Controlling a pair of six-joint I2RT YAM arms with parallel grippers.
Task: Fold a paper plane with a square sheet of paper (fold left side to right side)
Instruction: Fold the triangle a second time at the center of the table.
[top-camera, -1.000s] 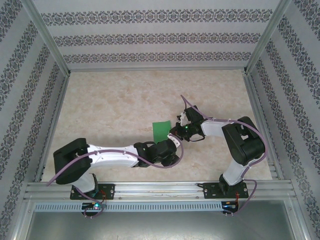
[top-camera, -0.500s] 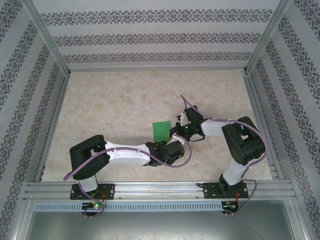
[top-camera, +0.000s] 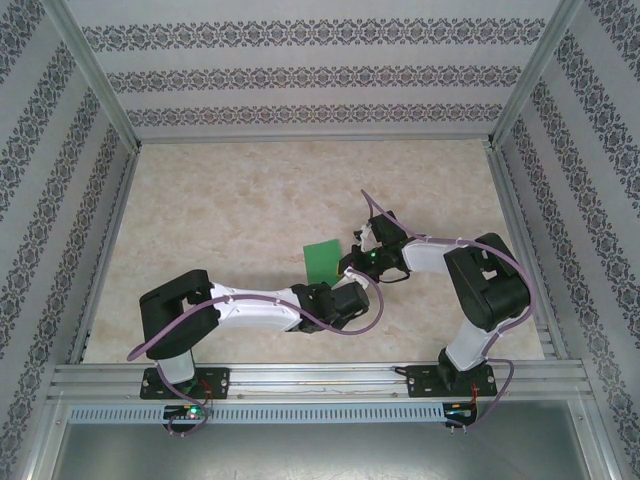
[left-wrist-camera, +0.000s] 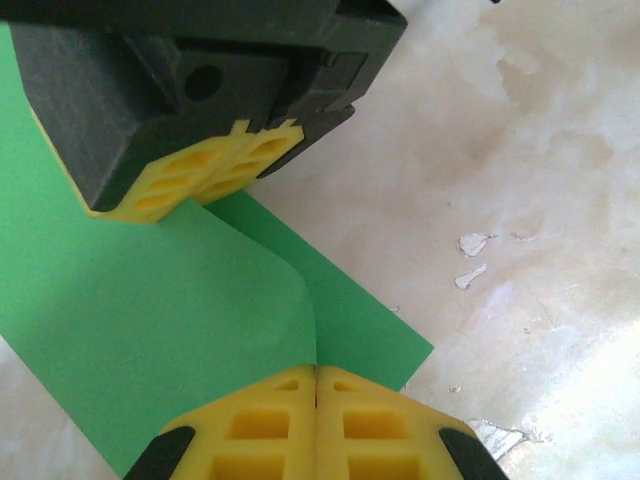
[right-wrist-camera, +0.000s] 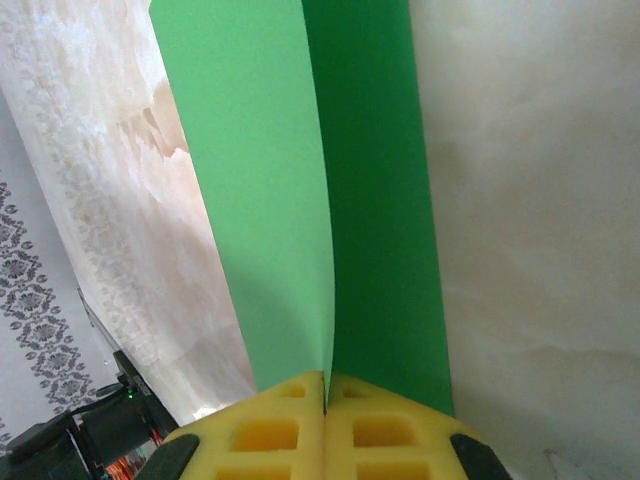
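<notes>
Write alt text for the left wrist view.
The left end effector, its yellow fingers closed, pinches a raised, curling flap of a thin bright green square sheet of paper lying on a marbled beige table. The right end effector, black with yellow pads, meets the sheet near the top of the frame.
</notes>
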